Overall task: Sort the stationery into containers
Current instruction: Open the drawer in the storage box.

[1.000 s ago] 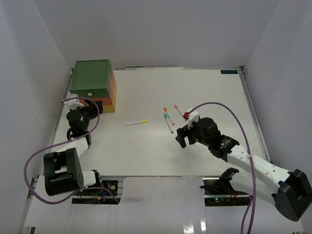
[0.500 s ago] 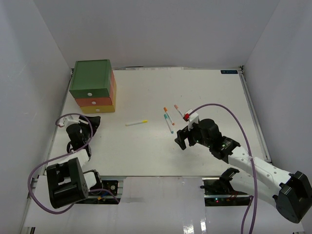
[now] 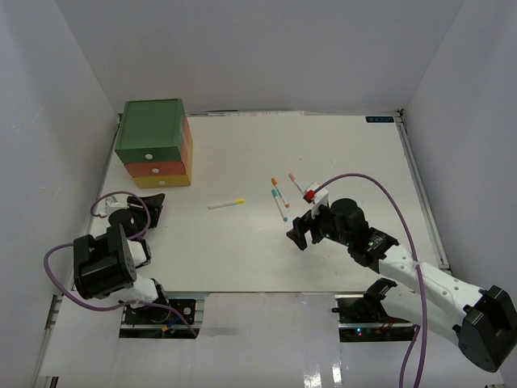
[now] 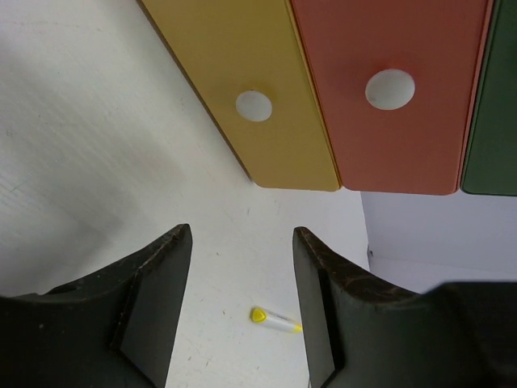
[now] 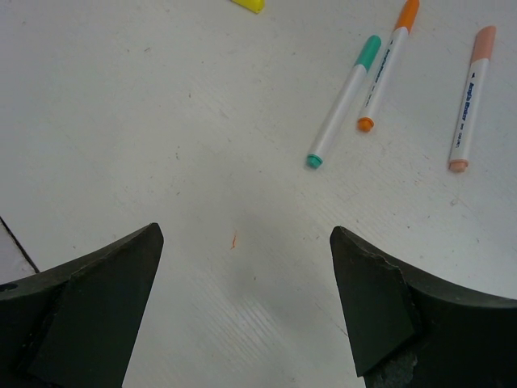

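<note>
The containers are three stacked drawers at the back left: green (image 3: pixel 149 129) on top, orange-red (image 3: pixel 160 168) in the middle, yellow (image 3: pixel 162 181) at the bottom. In the left wrist view the yellow front (image 4: pixel 242 73) and orange-red front (image 4: pixel 396 129) each carry a white knob, and a strip of the green drawer (image 4: pixel 493 105) shows. My left gripper (image 3: pixel 150 207) (image 4: pixel 242 242) hangs open and empty in front of them. A yellow pen (image 3: pixel 226 204) (image 4: pixel 275 318) lies mid-table. Teal (image 5: pixel 343 101), orange (image 5: pixel 388 61) and pink (image 5: pixel 470 97) pens lie ahead of my open, empty right gripper (image 3: pixel 300 232) (image 5: pixel 246 234).
White walls close in the table on the left, back and right. A purple cable (image 3: pixel 367 182) loops over the right arm, and another (image 3: pixel 60 267) trails beside the left arm.
My left gripper has drawn back from the drawer fronts toward the near edge, and its jaws have narrowed. The right gripper has drifted slightly nearer and left.
</note>
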`<action>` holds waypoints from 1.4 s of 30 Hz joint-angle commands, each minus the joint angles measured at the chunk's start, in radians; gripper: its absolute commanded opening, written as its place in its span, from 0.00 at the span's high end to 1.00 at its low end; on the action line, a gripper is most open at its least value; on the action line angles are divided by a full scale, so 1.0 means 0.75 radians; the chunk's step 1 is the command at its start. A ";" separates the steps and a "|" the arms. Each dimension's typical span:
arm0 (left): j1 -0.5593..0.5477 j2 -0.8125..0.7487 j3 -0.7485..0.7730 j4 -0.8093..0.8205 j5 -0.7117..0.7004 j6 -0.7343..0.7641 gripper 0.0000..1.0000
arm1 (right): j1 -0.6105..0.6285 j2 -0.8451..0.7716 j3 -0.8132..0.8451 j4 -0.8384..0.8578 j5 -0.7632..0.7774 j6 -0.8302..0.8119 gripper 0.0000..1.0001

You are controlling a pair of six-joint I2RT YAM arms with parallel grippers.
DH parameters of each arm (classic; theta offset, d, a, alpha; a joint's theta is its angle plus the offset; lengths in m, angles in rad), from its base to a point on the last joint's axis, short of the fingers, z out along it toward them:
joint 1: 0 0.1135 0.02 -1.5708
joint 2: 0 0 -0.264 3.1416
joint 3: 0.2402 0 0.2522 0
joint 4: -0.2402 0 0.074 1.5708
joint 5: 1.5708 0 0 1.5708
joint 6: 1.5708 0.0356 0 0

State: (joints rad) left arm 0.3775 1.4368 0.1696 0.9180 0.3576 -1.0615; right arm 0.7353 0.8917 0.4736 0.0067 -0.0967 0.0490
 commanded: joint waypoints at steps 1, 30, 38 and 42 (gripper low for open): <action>0.012 0.086 0.017 0.230 0.043 -0.080 0.39 | -0.001 -0.015 -0.012 0.073 -0.022 0.006 0.10; 0.012 0.588 0.248 0.568 0.039 -0.158 0.41 | -0.001 0.081 0.003 0.081 -0.031 -0.012 0.09; 0.010 0.661 0.281 0.592 0.041 -0.174 0.42 | -0.001 0.104 0.013 0.081 -0.029 -0.018 0.09; 0.010 0.692 0.297 0.637 0.057 -0.172 0.43 | -0.001 0.122 0.021 0.081 -0.035 -0.020 0.09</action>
State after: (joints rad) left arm 0.3786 1.9530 0.3683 1.3178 0.3832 -1.1938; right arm 0.7353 0.9756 0.4725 0.0269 -0.1085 0.0448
